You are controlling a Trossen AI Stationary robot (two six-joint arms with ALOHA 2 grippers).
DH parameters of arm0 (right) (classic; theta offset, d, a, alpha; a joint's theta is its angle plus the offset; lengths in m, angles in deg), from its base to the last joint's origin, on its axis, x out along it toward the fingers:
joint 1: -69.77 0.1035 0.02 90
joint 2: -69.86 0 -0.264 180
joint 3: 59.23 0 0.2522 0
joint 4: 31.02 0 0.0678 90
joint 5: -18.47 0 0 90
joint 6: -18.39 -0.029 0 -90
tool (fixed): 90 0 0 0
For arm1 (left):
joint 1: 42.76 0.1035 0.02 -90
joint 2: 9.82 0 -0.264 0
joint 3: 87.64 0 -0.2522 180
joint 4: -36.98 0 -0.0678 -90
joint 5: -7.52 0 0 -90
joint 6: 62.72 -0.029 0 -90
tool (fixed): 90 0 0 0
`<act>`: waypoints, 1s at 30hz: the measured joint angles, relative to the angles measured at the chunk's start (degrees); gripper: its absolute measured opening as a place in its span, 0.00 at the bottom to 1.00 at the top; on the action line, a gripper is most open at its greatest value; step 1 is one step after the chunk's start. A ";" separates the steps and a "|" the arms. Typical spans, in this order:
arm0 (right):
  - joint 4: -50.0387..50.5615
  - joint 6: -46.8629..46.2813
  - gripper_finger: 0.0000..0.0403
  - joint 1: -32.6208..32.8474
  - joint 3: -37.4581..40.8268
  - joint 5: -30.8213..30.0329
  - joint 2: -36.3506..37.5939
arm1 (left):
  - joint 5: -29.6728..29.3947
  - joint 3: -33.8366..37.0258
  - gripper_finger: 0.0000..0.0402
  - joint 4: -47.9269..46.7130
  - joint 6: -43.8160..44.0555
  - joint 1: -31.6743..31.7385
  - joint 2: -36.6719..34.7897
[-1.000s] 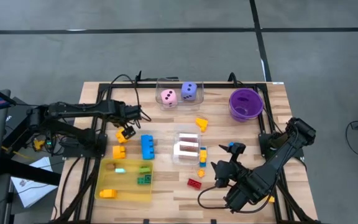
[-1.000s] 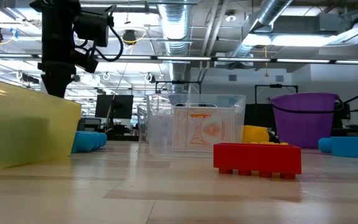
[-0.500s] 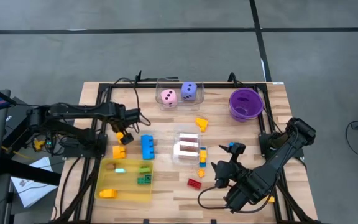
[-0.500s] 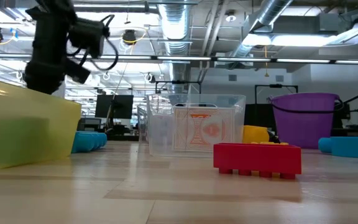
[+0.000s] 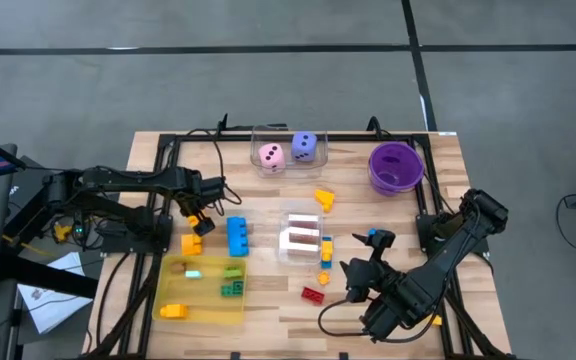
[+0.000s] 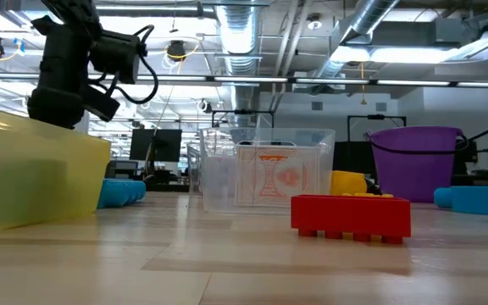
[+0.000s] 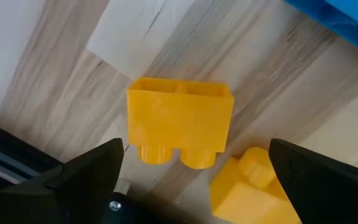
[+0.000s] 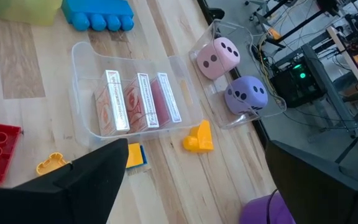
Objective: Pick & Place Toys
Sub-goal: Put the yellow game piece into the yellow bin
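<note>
Two orange bricks (image 7: 179,121) lay close together on the bench (image 5: 448,160), just beside the blue brick (image 5: 237,236) and near the far end of the yellow tray (image 5: 203,312). One stood squarely below the left gripper (image 5: 200,218), which hung over it with its fingers (image 7: 82,171) spread wide and nothing between them. Inside the tray sat green pieces (image 5: 233,281) and another orange piece (image 5: 172,311). Toward the middle of the bench, a clear box (image 8: 126,93) held small playing cards (image 8: 140,99) standing on edge, with a yellow shape (image 8: 199,138) beside it and a red brick (image 6: 351,216) nearer the front edge. At the back, a pink die (image 5: 271,156) and a purple die (image 5: 305,146) sat in a second clear box, and a purple bowl (image 5: 396,166) stood at the back right. The right gripper (image 5: 368,265) waited above the front right of the bench, jaws wide apart and empty.
</note>
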 joint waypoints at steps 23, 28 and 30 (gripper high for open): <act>0.02 0.13 0.92 0.00 0.00 0.20 0.00 | -0.93 0.55 0.99 4.35 0.91 0.04 11.17; 0.03 0.11 0.92 0.00 0.00 0.22 0.00 | 0.87 0.55 0.99 7.25 -0.97 0.08 11.40; 0.04 0.11 0.92 0.00 0.00 0.22 0.00 | 3.08 0.55 0.97 6.63 -1.06 0.11 11.38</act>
